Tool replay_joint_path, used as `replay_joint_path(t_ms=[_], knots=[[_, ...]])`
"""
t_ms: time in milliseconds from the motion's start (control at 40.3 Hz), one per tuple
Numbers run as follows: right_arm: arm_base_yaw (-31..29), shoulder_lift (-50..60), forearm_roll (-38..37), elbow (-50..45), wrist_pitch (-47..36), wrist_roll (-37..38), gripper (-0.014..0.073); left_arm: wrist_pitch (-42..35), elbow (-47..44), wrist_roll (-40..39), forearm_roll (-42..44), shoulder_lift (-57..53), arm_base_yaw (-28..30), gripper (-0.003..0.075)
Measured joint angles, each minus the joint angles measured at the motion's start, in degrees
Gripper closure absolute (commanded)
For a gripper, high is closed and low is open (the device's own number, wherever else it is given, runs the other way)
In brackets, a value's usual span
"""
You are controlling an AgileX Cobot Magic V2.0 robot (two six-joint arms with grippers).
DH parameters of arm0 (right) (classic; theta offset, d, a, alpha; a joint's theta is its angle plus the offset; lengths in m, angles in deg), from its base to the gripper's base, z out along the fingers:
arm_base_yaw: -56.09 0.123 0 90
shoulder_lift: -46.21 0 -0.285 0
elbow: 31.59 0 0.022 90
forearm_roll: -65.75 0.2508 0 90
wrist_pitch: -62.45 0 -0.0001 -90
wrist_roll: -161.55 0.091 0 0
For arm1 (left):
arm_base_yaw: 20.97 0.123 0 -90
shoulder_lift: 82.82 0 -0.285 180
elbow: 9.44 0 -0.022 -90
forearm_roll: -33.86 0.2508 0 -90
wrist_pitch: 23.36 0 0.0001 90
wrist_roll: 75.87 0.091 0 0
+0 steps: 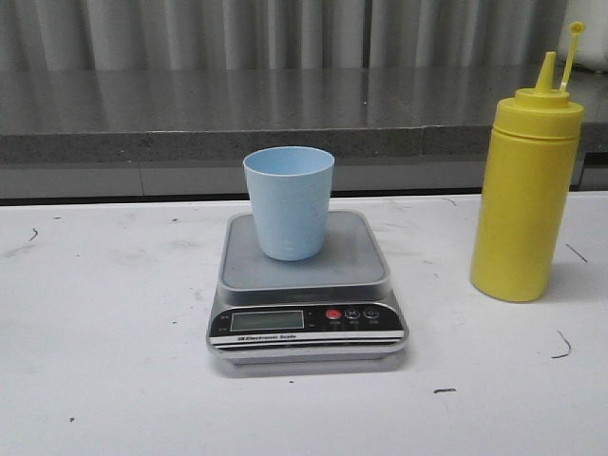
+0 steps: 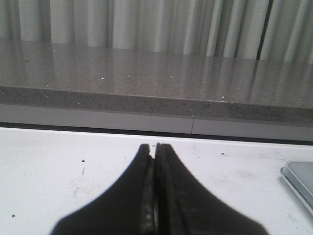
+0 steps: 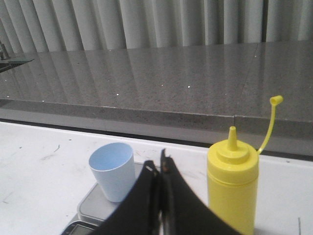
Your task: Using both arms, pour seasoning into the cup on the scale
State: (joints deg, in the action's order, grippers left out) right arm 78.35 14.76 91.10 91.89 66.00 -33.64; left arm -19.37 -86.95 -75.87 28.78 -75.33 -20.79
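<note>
The pale blue cup (image 1: pixel 289 201) stands upright on the grey platform of the silver scale (image 1: pixel 366 255) at the middle of the white table. The yellow seasoning bottle (image 1: pixel 525 195) stands upright to the scale's right, its cap hanging open on its tether. No gripper shows in the front view. In the left wrist view my left gripper (image 2: pixel 155 147) is shut and empty above bare table, with a corner of the scale (image 2: pixel 299 177) at the frame edge. In the right wrist view my right gripper (image 3: pixel 160 161) is shut and empty, with the cup (image 3: pixel 113 171) and bottle (image 3: pixel 233 185) beyond it.
A grey speckled counter ledge (image 1: pixel 237 114) runs along the back of the table, with pale curtains behind it. The white tabletop (image 1: pixel 104 323) has small dark scuff marks.
</note>
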Motion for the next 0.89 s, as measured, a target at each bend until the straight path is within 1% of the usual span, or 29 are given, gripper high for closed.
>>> replay_joint_path(t_ms=[74,174,273,347,471,546,695,893], knots=[[0.00,0.51,-5.21,-0.23,-0.24,1.31,0.0664,0.00,0.00,0.00,0.00,0.00,0.00,0.0740],[-1.14,2.66,-14.12,-1.91,-0.50,6.98,0.0664,0.00,0.00,0.00,0.00,0.00,0.00,0.0740],[-5.23,6.37,-21.88,-5.80,-1.43,14.62,0.0664,0.00,0.00,0.00,0.00,0.00,0.00,0.0740],[-9.76,9.41,-24.91,-9.53,-1.85,18.69,0.0664,0.00,0.00,0.00,0.00,0.00,0.00,0.0740],[-17.06,14.81,-26.49,-16.40,-1.73,21.69,0.0664,0.00,0.00,0.00,0.00,0.00,0.00,0.0740],[-19.19,17.33,-26.65,-19.75,-1.62,22.08,0.0664,0.00,0.00,0.00,0.00,0.00,0.00,0.0740],[-19.99,21.76,-26.74,-22.21,0.45,22.22,0.0664,0.00,0.00,0.00,0.00,0.00,0.00,0.0740],[-19.99,24.16,-26.74,-22.31,8.40,22.34,0.0664,-0.10,0.00,0.00,0.00,0.00,0.00,0.0740]])
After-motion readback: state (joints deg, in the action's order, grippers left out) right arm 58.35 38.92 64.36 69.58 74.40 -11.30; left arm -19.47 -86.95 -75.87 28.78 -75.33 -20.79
